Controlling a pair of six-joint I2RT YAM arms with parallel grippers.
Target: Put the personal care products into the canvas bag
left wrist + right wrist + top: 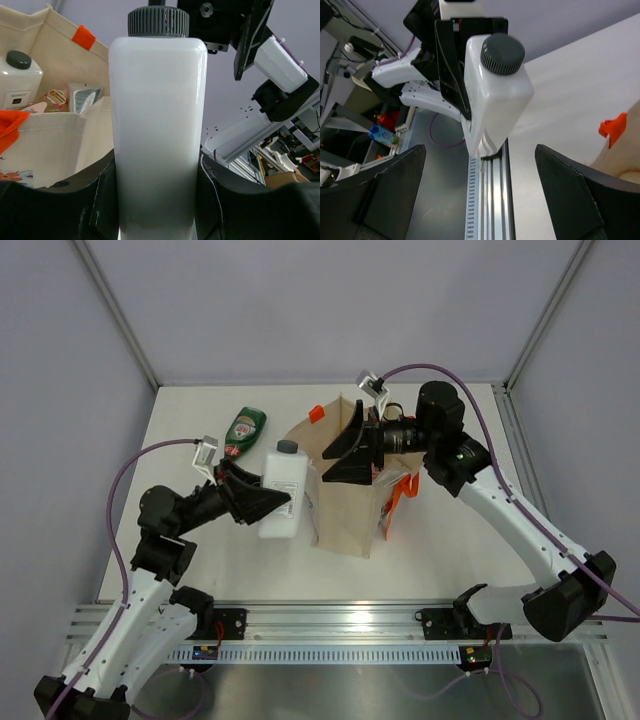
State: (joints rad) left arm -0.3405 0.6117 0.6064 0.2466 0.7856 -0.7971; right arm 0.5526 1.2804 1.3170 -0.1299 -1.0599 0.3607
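My left gripper (262, 498) is shut on the white black-capped bottle (281, 490) and holds it upright just left of the canvas bag (345, 515). The left wrist view shows the bottle (157, 115) between the jaws and the bag (55, 145) at the left. Inside the bag are a pale square bottle with a dark cap (19, 80) and small packets (80, 96). My right gripper (352, 455) is open and empty over the bag's mouth; its view shows the held bottle (495, 95). The green red-capped bottle (243, 432) lies on the table behind.
The bag's orange handles show at its far rim (316, 412) and at its right side (397, 498). An aluminium rail (340, 625) runs along the table's near edge. Grey walls close in the back and both sides.
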